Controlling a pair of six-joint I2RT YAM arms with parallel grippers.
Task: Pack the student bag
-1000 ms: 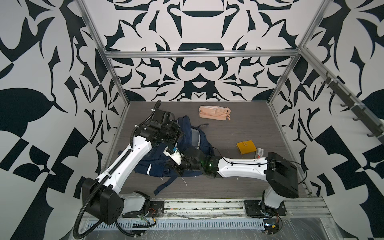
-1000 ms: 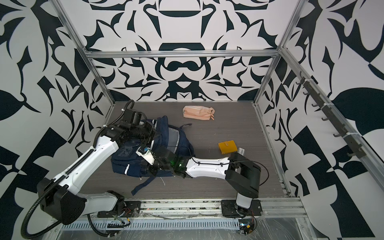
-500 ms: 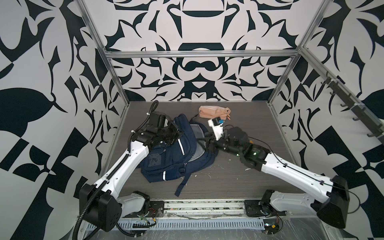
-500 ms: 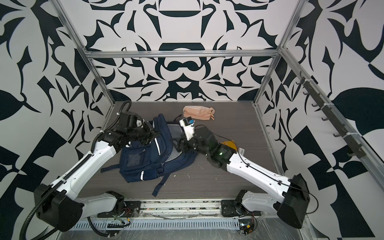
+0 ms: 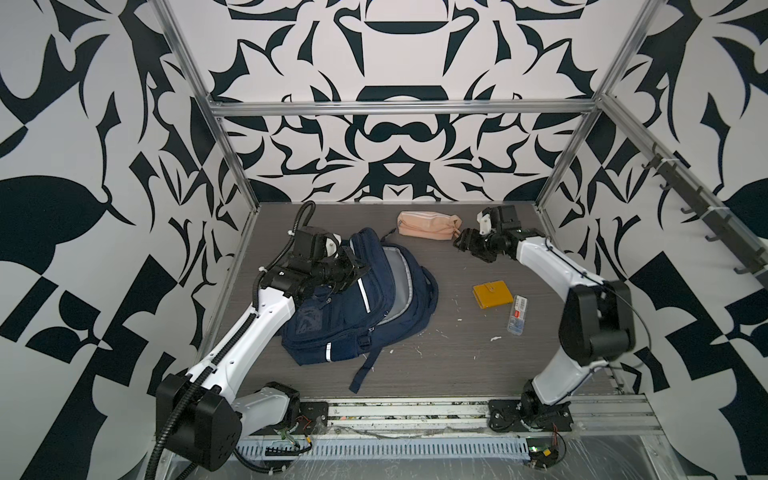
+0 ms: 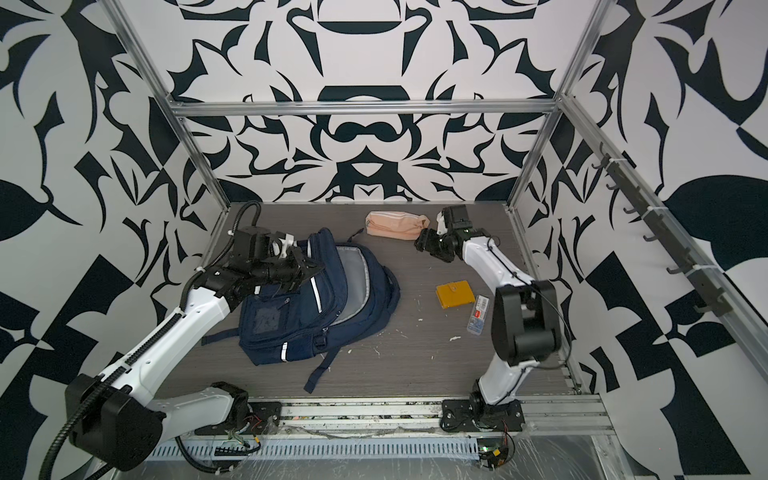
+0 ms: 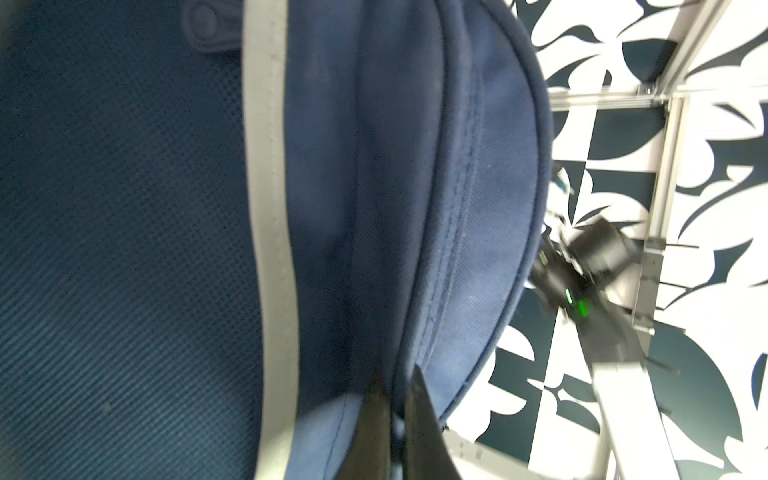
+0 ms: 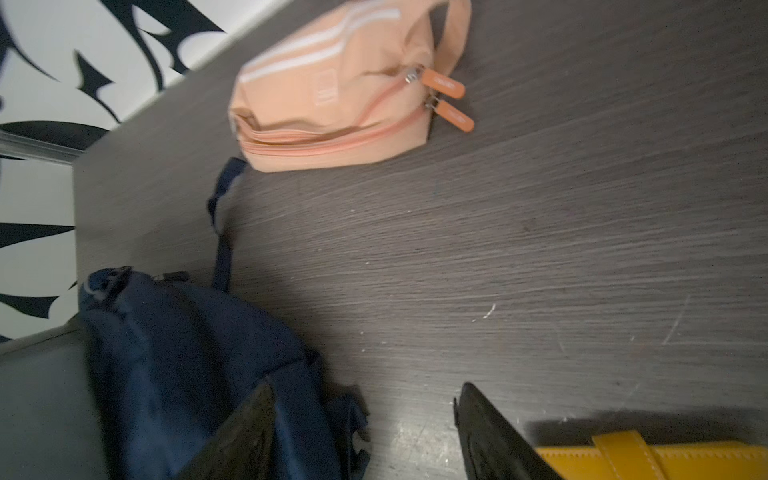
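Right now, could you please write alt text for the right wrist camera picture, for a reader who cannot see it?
The open right gripper, holding nothing, looks down on a dark wood-grain table. Ahead lies a peach-pink pouch with two orange zip pulls; the navy student bag and a yellow wallet lie on either side of the gripper.

**Four Views Onto One Bench**

From high at the front, in both top views: looking down over the whole bench (image 5: 457,365), nearly the same scene twice. From the left wrist: pressed close to the student bag (image 7: 374,208), facing along its fabric past the fingers (image 7: 376,419). From the right wrist: above the bench, looking down on that bag, the pink pouch (image 8: 332,108) and the yellow wallet (image 8: 665,461), all shared with the top views.
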